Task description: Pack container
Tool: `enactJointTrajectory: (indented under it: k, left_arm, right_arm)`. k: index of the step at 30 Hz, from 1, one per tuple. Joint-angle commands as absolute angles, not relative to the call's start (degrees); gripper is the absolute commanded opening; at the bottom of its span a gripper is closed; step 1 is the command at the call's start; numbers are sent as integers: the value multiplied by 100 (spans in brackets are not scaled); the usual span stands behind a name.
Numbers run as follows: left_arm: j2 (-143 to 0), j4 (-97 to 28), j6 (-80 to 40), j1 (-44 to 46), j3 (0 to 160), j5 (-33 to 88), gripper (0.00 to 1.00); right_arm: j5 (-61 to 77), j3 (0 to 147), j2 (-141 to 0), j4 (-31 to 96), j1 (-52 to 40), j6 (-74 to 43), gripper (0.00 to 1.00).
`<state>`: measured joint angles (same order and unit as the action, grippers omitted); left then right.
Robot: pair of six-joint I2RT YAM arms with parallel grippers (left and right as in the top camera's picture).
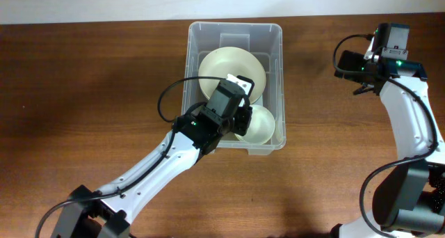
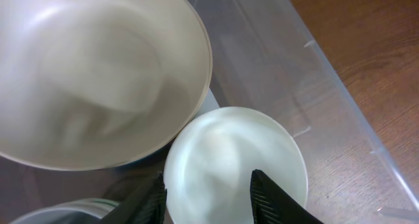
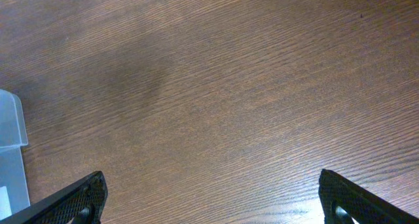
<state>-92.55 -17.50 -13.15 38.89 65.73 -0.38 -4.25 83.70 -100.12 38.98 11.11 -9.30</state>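
Note:
The clear plastic container (image 1: 235, 26) stands at the table's far middle. Inside it a large cream bowl (image 1: 226, 67) leans at the back and a small white bowl (image 1: 261, 123) sits at the front right. My left gripper (image 1: 240, 116) is above the container, open, its fingers (image 2: 208, 185) just above the small bowl (image 2: 229, 145) and empty. The large bowl (image 2: 98, 73) fills the upper left of the left wrist view, with the container wall (image 2: 275, 67) to the right. My right gripper (image 1: 353, 65) is wide open and empty (image 3: 213, 191) over bare table, right of the container.
The rim of another pale bowl (image 2: 59, 212) shows at the lower left of the left wrist view. A corner of the container (image 3: 10, 132) shows at the left edge of the right wrist view. The table is dark brown wood (image 1: 83, 92).

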Motion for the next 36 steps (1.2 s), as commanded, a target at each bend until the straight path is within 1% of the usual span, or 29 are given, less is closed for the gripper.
enactJointTrajectory:
  k: [1, 6, 8, 12, 13, 15, 19, 20, 21, 23, 24, 30, 36]
  left_arm:
    - [-9319, -1721, -1120, 3898, 6869, 54, 43]
    - [-9242, -1925, -856, 3896, 7286, -397, 43]
    - [-9194, -1992, -639, 3894, 7422, -753, 43]
    - [-9061, -2069, -416, 3881, 7533, -1844, 45]
    - [-9028, -2071, -416, 3859, 7533, -2056, 48]
    - [-8943, -2084, -416, 3754, 7533, -2379, 50]
    - [-8812, -2078, -416, 3354, 7533, -2495, 55]
    - [-8803, -2064, -416, 3229, 7533, -2497, 66]
    - [-8803, -2056, -416, 3076, 7533, -2497, 74]
    - [-8805, -2062, -419, 2786, 7533, -2493, 97]
    - [-8805, -2069, -419, 2670, 7531, -2491, 99]
    - [-8805, -2239, -419, 2217, 7531, -2491, 100]
    - [-8805, -2239, -419, 2158, 7531, -2491, 99]
  right_arm:
    - [-478, 8433, -9872, 3883, 1129, -972, 99]
    - [-478, 8433, -9872, 3883, 1129, -972, 99]
    - [-478, 8433, -9872, 3883, 1129, -972, 99]
    - [-478, 8433, -9872, 3883, 1129, -969, 99]
    - [-478, 8433, -9872, 3883, 1129, -972, 99]
    - [-478, 8433, -9872, 3883, 1129, -972, 99]
    - [-478, 8433, -9872, 3883, 1129, -972, 99]
    - [-478, 8433, -9872, 3883, 1129, -972, 99]
    - [-478, 8433, -9872, 3883, 1129, -972, 99]
    - [-478, 8433, -9872, 3883, 1129, -972, 99]
    - [-478, 8433, -9872, 3883, 1129, -972, 99]
    - [-478, 8433, -9872, 3883, 1129, -972, 99]
    - [-478, 8433, -9872, 3883, 1129, -972, 99]
